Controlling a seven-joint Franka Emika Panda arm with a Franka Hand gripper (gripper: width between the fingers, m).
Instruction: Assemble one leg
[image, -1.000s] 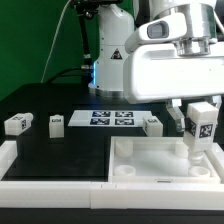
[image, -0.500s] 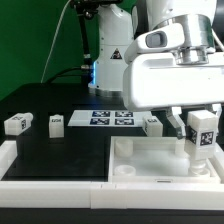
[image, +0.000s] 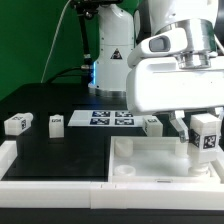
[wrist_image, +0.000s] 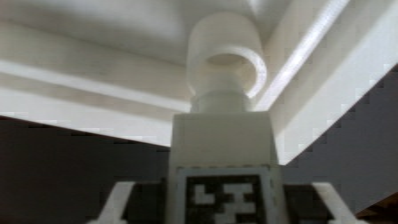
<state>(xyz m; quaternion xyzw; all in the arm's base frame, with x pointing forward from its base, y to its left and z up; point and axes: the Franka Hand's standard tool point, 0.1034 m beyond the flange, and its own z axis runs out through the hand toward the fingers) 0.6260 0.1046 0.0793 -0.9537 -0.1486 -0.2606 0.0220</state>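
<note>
My gripper (image: 205, 137) is shut on a white leg (image: 206, 143) with a black-and-white tag. It holds the leg upright, slightly tilted, at the near right corner of the large white tray (image: 150, 162), with the leg's lower end at the tray's corner. In the wrist view the leg (wrist_image: 222, 140) runs from between my fingers (wrist_image: 121, 200) toward the round corner socket (wrist_image: 235, 62) of the tray, and its far end touches or sits just at the socket. Three more legs lie on the table: two at the exterior view's left (image: 17, 124) (image: 56, 123) and one behind the tray (image: 152, 125).
The marker board (image: 110, 118) lies behind the tray. A white raised rim (image: 50, 165) borders the black table at the front and left. The arm's large white body (image: 175, 85) hangs over the tray's right half.
The gripper with the leg has moved a little toward the exterior view's right and downward. The other legs have not moved.
</note>
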